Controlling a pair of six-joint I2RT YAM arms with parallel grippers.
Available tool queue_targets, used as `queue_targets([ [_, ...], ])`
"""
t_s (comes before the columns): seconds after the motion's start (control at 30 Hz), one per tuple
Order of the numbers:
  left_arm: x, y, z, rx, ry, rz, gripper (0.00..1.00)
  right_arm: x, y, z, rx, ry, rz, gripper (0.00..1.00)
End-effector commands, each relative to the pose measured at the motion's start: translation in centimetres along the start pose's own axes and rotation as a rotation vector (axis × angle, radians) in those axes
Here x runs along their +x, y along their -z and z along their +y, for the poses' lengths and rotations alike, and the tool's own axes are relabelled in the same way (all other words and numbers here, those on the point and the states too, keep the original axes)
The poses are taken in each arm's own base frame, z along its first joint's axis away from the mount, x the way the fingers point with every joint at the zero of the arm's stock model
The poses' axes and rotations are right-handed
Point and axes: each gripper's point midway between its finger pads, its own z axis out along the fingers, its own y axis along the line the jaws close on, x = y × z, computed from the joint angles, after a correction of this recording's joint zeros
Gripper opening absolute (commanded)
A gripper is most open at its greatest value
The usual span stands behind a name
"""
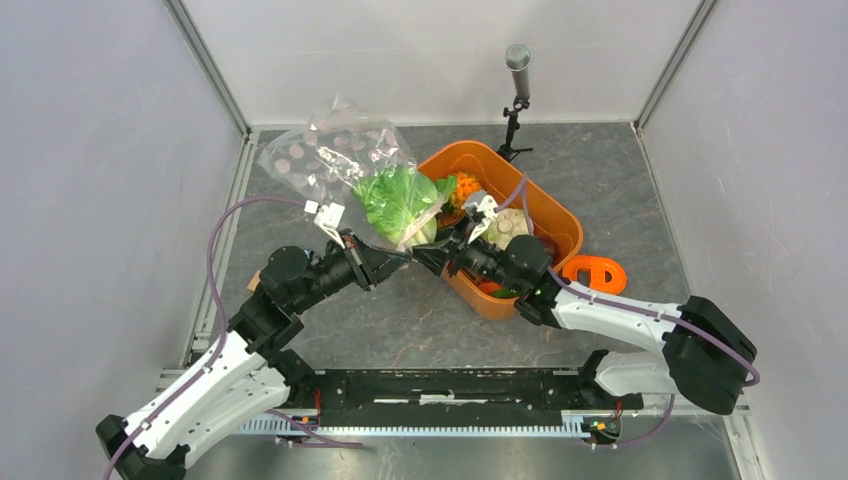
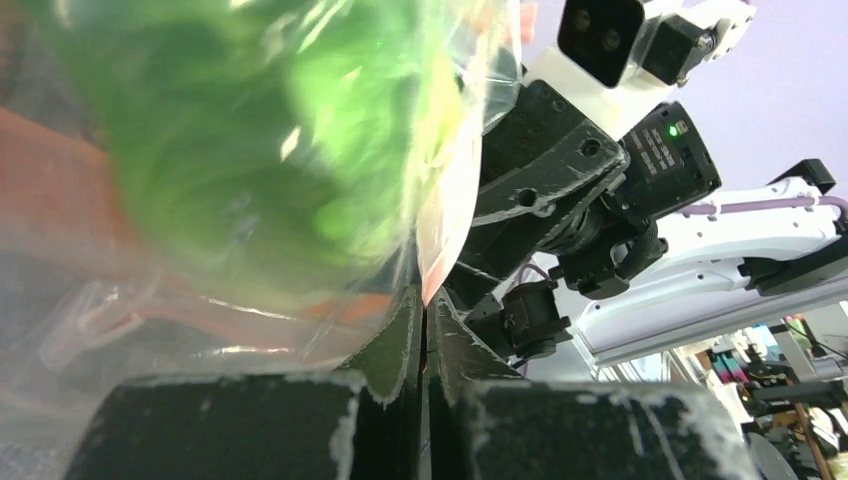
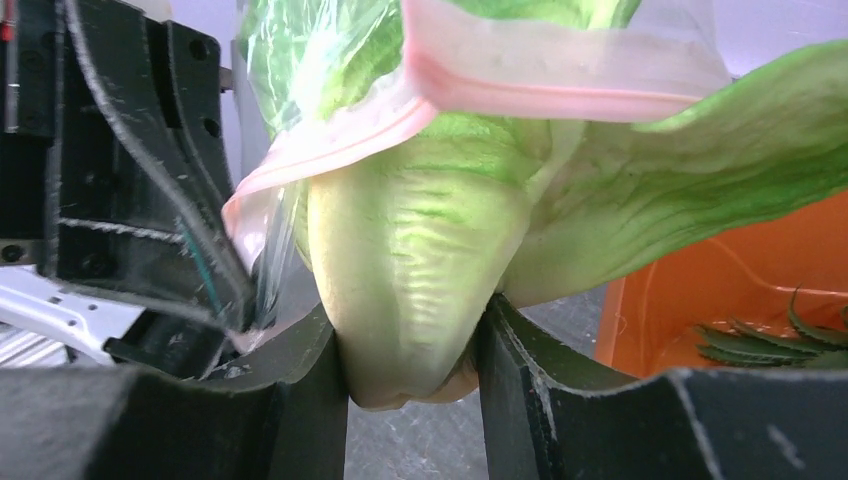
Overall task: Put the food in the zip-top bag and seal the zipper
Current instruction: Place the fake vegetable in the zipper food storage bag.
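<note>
Your left pincer point(image 2: 424, 318) is shut on the zip-top bag point(image 1: 325, 150) mouth edge. Right pincer point(image 3: 410, 345), half open, grips the cabbage point(image 3: 410, 260) stem. Basket point(image 1: 552, 215) wall is just beside it; table point(image 1: 400, 325) room nearside.

cabbage point(image 1: 398, 203) apparently halfway inside bag point(image 1: 318, 150)

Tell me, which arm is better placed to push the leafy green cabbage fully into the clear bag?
Probably the right. The right gripper clamps the green-white leafy cabbage by its pale stem, leaves partly inside the clear crinkly zip-top bag. The left gripper is shut on the bag's mouth edge, holding it.
</note>
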Motion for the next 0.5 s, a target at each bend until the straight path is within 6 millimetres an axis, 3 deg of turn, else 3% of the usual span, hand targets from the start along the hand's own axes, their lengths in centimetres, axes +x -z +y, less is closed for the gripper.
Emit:
queue_targets([
  [0.0, -0.8, 0.2, -3.6, 0.142, 0.021, 0.021, 0.02, -4.0, -2.6, 0.5, 0.005, 0.129, -0.025, 0.00],
  [0.13, -2.0, 0.0, -5.2, 0.185, 0.073, 0.000, 0.02, -2.3, -3.1, 0.0, 0.074, 0.236, 0.072, 0.00],
  [0.3, -3.9, -0.2, -6.7, 0.303, 0.234, -0.123, 0.02, -1.4, -2.8, 1.9, 0.052, 0.338, 0.039, 0.00],
  [0.4, -4.9, -0.2, -7.2, 0.277, 0.198, -0.129, 0.02, -0.6, -2.5, 1.1, 0.088, 0.384, 0.049, 0.00],
  [0.47, -5.6, 0.1, -7.2, 0.247, 0.183, -0.150, 0.02, -0.6, -2.1, 1.8, 0.035, 0.453, 0.030, 0.02],
])
